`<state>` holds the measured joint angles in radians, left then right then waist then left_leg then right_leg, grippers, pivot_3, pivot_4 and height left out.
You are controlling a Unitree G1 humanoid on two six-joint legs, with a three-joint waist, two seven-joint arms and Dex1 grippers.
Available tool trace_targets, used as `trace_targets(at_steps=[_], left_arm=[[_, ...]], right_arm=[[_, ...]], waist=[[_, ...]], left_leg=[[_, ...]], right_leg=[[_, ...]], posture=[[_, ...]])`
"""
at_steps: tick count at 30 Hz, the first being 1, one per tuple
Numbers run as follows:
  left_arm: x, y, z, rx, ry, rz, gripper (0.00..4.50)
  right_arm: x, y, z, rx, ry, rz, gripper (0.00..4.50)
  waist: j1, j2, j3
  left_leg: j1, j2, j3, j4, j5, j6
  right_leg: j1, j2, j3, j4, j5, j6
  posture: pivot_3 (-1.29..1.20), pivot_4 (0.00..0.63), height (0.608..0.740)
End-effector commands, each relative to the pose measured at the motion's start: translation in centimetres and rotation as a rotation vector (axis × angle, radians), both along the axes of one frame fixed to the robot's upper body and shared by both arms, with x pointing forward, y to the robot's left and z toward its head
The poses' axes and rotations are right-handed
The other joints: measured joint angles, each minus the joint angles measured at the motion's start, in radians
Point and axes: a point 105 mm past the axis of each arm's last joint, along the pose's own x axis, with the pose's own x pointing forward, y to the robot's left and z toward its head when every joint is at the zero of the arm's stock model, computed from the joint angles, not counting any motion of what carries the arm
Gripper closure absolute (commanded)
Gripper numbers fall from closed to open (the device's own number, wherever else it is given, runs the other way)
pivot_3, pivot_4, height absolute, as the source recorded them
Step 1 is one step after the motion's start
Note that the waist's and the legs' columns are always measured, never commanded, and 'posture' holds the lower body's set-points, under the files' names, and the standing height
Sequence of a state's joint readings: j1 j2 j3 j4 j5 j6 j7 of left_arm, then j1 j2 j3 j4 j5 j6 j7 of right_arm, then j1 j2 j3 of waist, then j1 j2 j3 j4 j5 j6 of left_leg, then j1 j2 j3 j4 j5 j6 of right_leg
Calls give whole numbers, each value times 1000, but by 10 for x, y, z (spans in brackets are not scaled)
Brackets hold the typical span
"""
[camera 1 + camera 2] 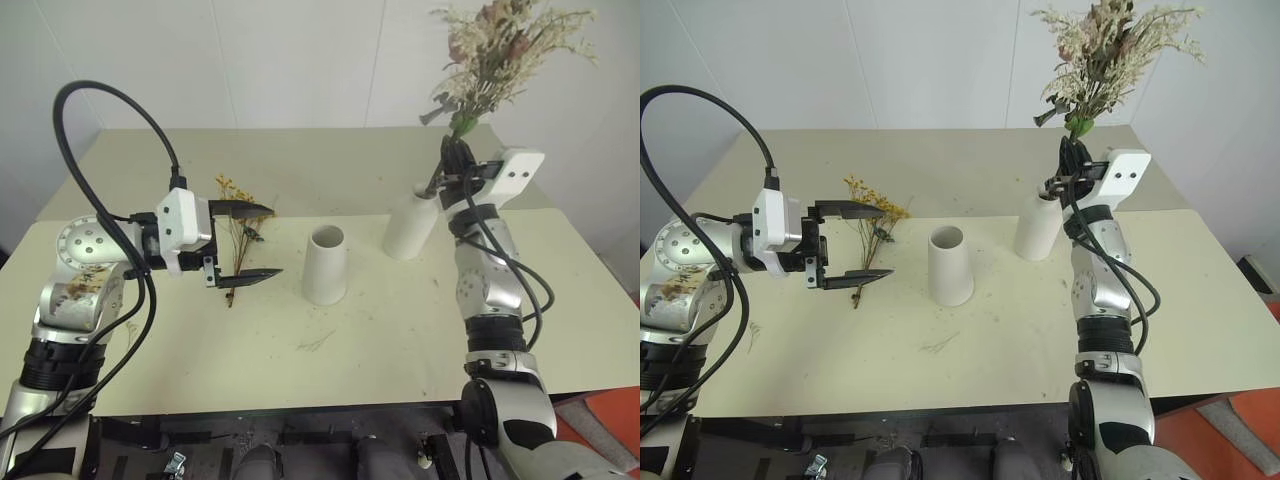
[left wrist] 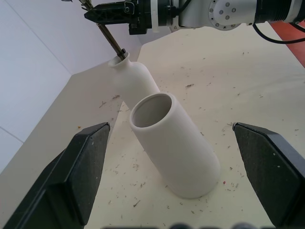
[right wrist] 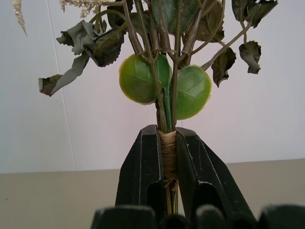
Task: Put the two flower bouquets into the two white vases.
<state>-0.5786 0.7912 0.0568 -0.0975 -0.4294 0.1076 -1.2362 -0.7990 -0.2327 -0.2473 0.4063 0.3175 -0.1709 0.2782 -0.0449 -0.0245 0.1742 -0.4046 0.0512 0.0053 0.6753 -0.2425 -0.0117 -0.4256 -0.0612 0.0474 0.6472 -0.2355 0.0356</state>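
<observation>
The right gripper [image 3: 167,157] is clamped on the bushy bouquet [image 1: 500,50] at its bound stems, which already enter the bottle-shaped vase [image 1: 412,225]. The left gripper [image 1: 250,242] hangs wide open above the yellow bunch [image 1: 238,215] lying on the table [image 1: 400,340]. This bunch looks light and brittle, best pinched low on its stems.

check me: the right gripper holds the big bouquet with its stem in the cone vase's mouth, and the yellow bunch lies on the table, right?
One thing is wrong: the stem goes into the bottle vase, not the cone vase, as the left wrist view shows. The rest holds: the right gripper is shut on the big bouquet, and the yellow bunch lies on the table.
</observation>
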Motion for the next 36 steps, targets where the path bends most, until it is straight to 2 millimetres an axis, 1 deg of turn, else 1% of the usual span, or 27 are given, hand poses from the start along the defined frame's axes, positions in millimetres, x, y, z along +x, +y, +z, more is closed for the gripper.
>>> trace_targets(at_steps=[1, 7, 9, 11, 13, 15, 18, 20, 21, 24, 27, 30, 32, 34, 36], left_arm=[[-1, -1, 12, -5, -58, -9, 0], [-1, -2, 12, -3, -59, -9, 0], [-1, -2, 12, -3, -62, -6, 0], [-1, -1, 12, -3, -62, -3, 0], [-2, 0, 12, -4, -62, -1, 0], [-3, 1, 12, -4, -61, 3, 0], [-3, 2, 12, -3, -60, 6, 0], [-2, 2, 13, -2, -61, 7, 0], [-2, 2, 13, -1, -62, 7, 0], [-2, 2, 14, 1, -64, 4, 0], [-1, 2, 14, 1, -62, 2, 0], [-1, 4, 13, -5, -57, 5, 0], [-1, 11, 14, -26, -45, 34, 0], [-1, 23, 11, -42, -29, 90, 0], [5, 40, 4, -47, -11, 212, 0]], right_arm=[[-5, 3, 11, -9, -50, 3, 4288], [3, 14, 5, -43, -26, 3, 4288], [6, 19, -1, -71, -2, -3, 4288], [7, 20, -6, -93, 13, -25, 4288], [5, 20, -7, -95, 1, -26, 3571], [1, 18, -5, -64, -19, -9, 3017], [-2, 15, -3, -52, -34, -14, 2071], [-6, 12, -2, -42, -45, -14, 1383], [-8, 10, -2, -31, -48, -13, 966], [-17, 5, -9, -12, -45, -17, 62], [-23, -1, -18, -5, -24, -41, 22], [-35, -8, -25, -23, -12, -56, 22], [-47, -7, -25, -70, -19, -34, 22], [-58, -10, -24, -90, -5, -10, 22], [-71, -12, -23, -149, 33, 34, 22]], waist=[[0, 0, 0], [0, 0, 0], [0, 0, 0], [-1, 0, 0], [0, 0, 0], [0, 0, 0], [0, 0, 0], [1, 0, 0], [1, 0, 0], [2, 0, 0], [2, 0, 0], [2, 0, 0], [3, 0, 0], [1, 0, 0], [-1, 0, 0]], left_leg=[[0, 0, 0, 0, 0, 0], [0, 0, 0, 0, 0, 0], [0, 0, 0, 0, 0, 0], [0, 0, 0, 0, 0, 0], [0, 0, 0, 0, 0, 0], [0, 0, 0, 0, 0, 0], [0, 0, 0, 0, 0, 0], [0, 0, 0, 0, 0, 0], [0, 0, 0, 0, 0, 0], [0, 0, 0, 0, 0, 0], [0, 0, 0, 0, 0, 0], [0, 0, 0, 0, 0, 0], [0, 0, 0, 0, 0, 0], [0, 0, 0, 0, 0, 0], [0, 0, 0, 0, 0, 0]], right_leg=[[0, 0, 0, 0, 0, 0], [0, 0, 0, 0, 0, 0], [0, 0, 0, 0, 0, 0], [0, 0, 0, 0, 0, 0], [0, 0, 0, 0, 0, 0], [0, 0, 0, 0, 0, 0], [0, 0, 0, 0, 0, 0], [0, 0, 0, 0, 0, 0], [0, 0, 0, 0, 0, 0], [0, 0, 0, 0, 0, 0], [0, 0, 0, 0, 0, 0], [0, 0, 0, 0, 0, 0], [0, 0, 0, 0, 0, 0], [0, 0, 0, -1, 0, 0], [0, 0, 0, 0, 0, 0]], posture=[[0, 150, 740], [0, 150, 740], [0, 150, 740], [0, 150, 740], [0, 150, 740], [0, 150, 740], [0, 150, 740], [0, 150, 740], [0, 150, 740], [0, 150, 740], [0, 150, 740], [0, 150, 740], [0, 150, 740], [0, 150, 740], [0, 150, 740]])
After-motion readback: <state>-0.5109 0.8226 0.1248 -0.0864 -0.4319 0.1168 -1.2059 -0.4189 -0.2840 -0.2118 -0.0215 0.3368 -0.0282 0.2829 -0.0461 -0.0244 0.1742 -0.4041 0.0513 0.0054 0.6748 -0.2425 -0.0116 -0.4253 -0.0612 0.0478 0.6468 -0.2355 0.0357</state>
